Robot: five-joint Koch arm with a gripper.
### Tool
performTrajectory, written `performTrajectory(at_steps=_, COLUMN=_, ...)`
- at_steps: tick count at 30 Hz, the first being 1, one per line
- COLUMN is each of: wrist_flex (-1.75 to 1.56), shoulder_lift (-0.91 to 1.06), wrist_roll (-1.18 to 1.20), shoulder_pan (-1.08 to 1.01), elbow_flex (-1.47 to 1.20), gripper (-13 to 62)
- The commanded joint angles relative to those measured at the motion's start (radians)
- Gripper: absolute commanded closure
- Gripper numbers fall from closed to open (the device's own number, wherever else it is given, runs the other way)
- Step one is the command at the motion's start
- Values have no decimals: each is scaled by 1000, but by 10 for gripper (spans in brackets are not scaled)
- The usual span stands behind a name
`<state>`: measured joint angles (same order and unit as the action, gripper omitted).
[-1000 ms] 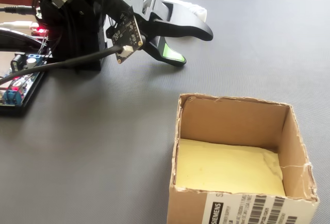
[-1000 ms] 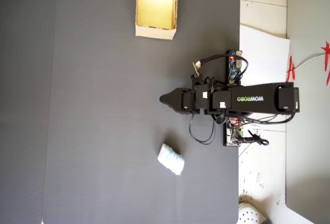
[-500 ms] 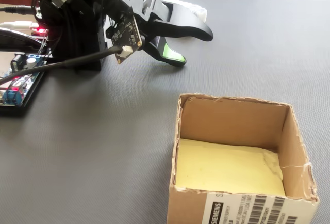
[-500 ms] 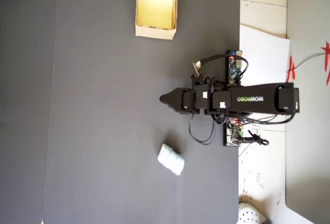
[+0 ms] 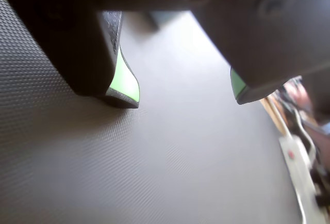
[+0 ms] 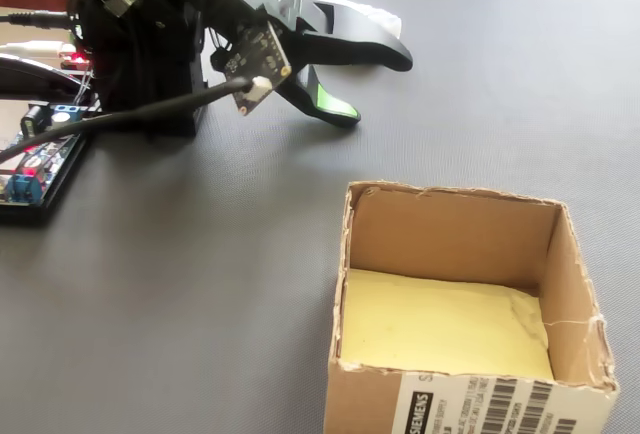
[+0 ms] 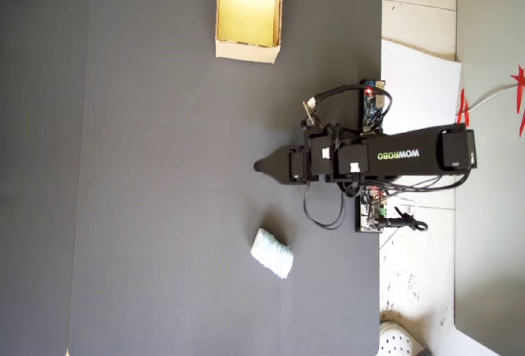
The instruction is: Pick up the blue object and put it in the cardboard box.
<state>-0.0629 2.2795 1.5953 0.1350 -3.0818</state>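
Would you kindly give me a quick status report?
Claw open, empty. Blue object loose on mat, apart from claw. Cardboard box empty. Nothing between.

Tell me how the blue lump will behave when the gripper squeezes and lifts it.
The blue lump looks like firmly wound yarn, so it will probably give only slightly between the jaws. It is small beside the box, so likely light. Its cylindrical shape lies on its side on the mat; it could roll. The open gripper looks wide enough.
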Motion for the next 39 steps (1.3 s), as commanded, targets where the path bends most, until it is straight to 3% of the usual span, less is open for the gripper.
performTrajectory(at_steps=1, wrist_flex=77, shoulder_lift=86, wrist_roll=60, shoulder_pan=60, elbow_flex=-37, gripper=156)
performTrajectory(at_steps=27, wrist_flex=26, shoulder_lift=89, wrist_roll=72, shoulder_pan=592, elbow_flex=-29, gripper=156)
performTrajectory(at_steps=39, wrist_flex=77, shoulder_lift=87, wrist_roll=103, shoulder_pan=687, elbow_flex=78, gripper=160)
